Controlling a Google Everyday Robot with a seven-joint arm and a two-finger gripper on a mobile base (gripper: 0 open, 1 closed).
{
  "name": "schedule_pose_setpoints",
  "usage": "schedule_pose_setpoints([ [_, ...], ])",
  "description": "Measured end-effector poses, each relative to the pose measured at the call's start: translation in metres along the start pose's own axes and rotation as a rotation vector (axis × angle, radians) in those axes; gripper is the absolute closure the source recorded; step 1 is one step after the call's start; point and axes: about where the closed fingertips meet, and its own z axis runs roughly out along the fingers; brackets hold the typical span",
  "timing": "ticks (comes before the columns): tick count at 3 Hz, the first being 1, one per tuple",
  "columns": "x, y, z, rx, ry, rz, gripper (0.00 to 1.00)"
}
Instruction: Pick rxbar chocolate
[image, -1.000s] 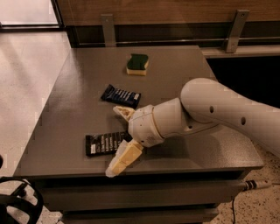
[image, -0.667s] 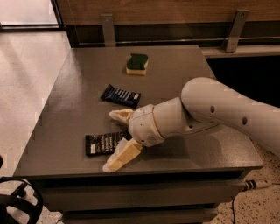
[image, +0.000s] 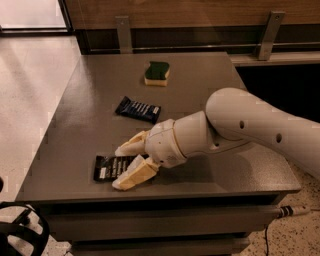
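Observation:
The rxbar chocolate (image: 111, 167) is a flat black wrapper with pale text and a white patch at its left end. It lies flat near the front left of the grey table (image: 95, 95). My gripper (image: 120, 168) is down over its right part, partly open. One cream finger (image: 131, 144) is at the bar's far edge and the other finger (image: 133, 176) is at its near edge. The bar's right end is hidden under the gripper.
A smaller dark blue wrapper (image: 138, 109) with white text lies behind the gripper, mid-table. A green and yellow sponge (image: 157, 73) sits at the back. The table's front edge is just below the gripper. A wooden wall with metal brackets runs behind.
The gripper has shifted a little left and closed partway around the black bar, so its fingers now straddle the bar. The bar has moved slightly left and toward the front.

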Motion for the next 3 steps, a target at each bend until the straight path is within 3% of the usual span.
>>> schedule_pose_setpoints([
  [1, -0.0002, 0.0001, 0.0001, 0.000, 0.000, -0.001, 0.89],
  [2, -0.0019, 0.0011, 0.0008, -0.002, 0.001, -0.004, 1.00],
  [3, -0.0023, 0.0012, 0.0010, -0.002, 0.001, -0.006, 1.00],
])
